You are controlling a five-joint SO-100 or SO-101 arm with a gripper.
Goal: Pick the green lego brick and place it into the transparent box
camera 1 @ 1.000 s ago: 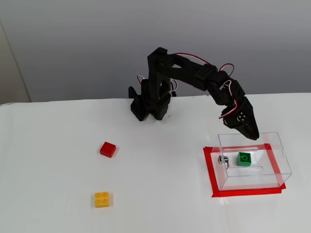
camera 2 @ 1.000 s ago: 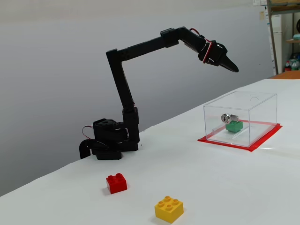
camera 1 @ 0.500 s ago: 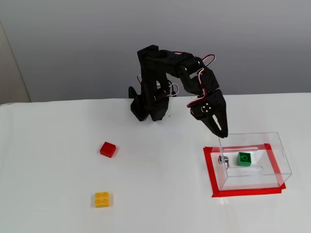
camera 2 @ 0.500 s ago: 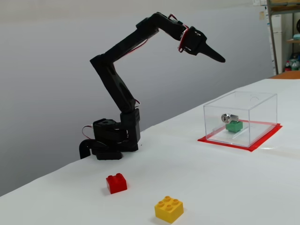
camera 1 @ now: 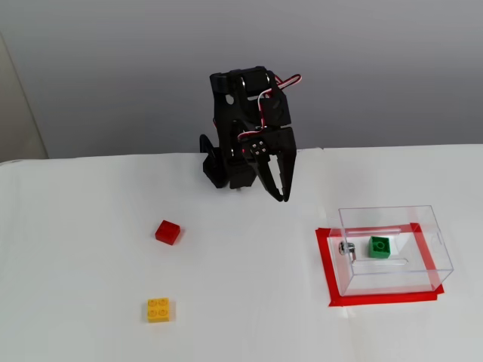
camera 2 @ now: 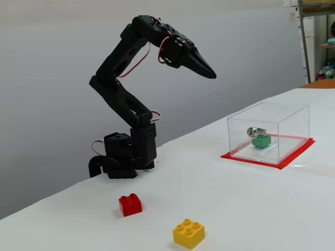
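The green lego brick (camera 1: pixel 379 246) lies on the floor inside the transparent box (camera 1: pixel 425 226), near its left wall and the small metal fitting (camera 1: pixel 347 248). In the other fixed view the brick (camera 2: pixel 261 140) also shows inside the box (camera 2: pixel 285 116). My black gripper (camera 1: pixel 283 194) hangs in the air to the left of and behind the box, pointing down, shut and empty. In a fixed view from the side, the gripper (camera 2: pixel 211 73) is raised high above the table, well short of the box.
A red brick (camera 1: pixel 167 232) and a yellow brick (camera 1: pixel 158 310) lie on the white table at the left. Red tape (camera 1: pixel 324 256) frames the box. The arm's base (camera 2: pixel 125 157) stands at the table's back edge.
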